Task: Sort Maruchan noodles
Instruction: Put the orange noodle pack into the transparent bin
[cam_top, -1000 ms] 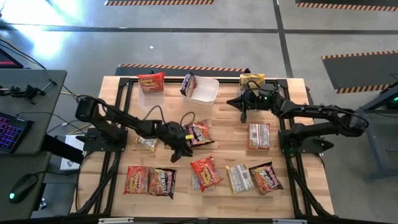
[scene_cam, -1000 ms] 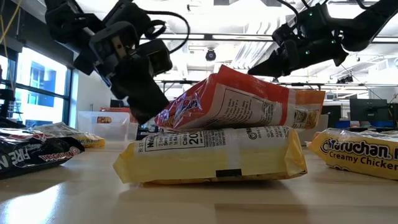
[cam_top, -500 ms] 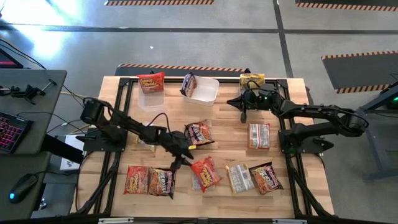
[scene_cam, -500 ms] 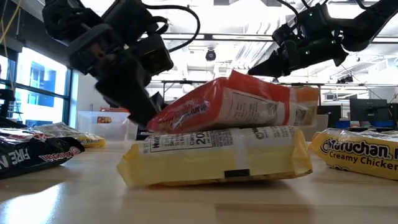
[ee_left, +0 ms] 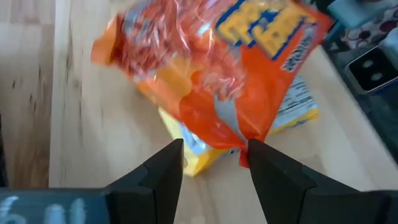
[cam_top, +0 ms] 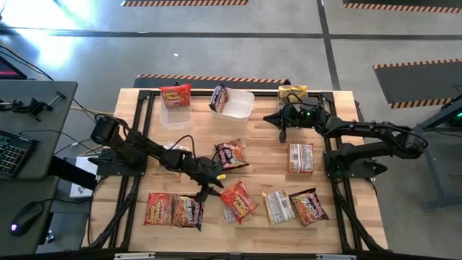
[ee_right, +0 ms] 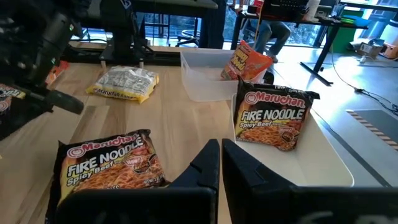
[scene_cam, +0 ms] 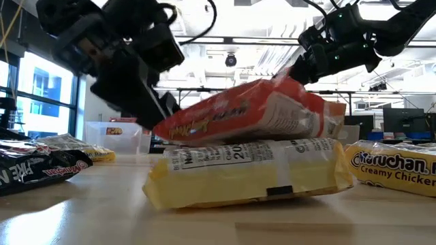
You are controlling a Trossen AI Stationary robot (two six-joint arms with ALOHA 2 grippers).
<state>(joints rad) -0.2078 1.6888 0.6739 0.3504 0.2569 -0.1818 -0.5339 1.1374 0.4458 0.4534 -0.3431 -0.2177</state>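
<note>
A red-orange noodle packet [cam_top: 237, 198] lies tilted on a yellow packet [scene_cam: 252, 170] near the table's front edge. My left gripper [ee_left: 214, 146] is open at that packet's left corner and slants down at it, a finger on either side; it also shows in the high view [cam_top: 210, 191] and the low view [scene_cam: 158, 109]. A dark Fire Noodle packet [cam_top: 231, 154] lies flat on the table just beyond. My right gripper [ee_right: 221, 155] is shut and hangs over the table's far right part [cam_top: 281, 135], holding nothing. My left gripper is open around the red-orange packet's crimped end corner [ee_left: 244, 143]. One finger [ee_left: 264, 165] touches that corner from the side; the other stands apart from the packet. The fingers come slanting down from the table's left. The packet rests tilted on the yellow packet.
Tubs stand at the far edge: a white one [cam_top: 242, 108] with a dark packet [cam_top: 219, 97] leaning in it, a clear one [cam_top: 175, 115] under a red packet [cam_top: 175, 94]. Along the front lie several more packets [cam_top: 173, 210] [cam_top: 294, 206]. Another lies at the right [cam_top: 300, 157].
My left gripper has gone toward the table's near edge, from beside the dark Fire Noodle packet to the red-orange packet's left end, rolling a little. The red-orange packet has tipped flatter, and the yellow packet under it has slid toward the table's right.
</note>
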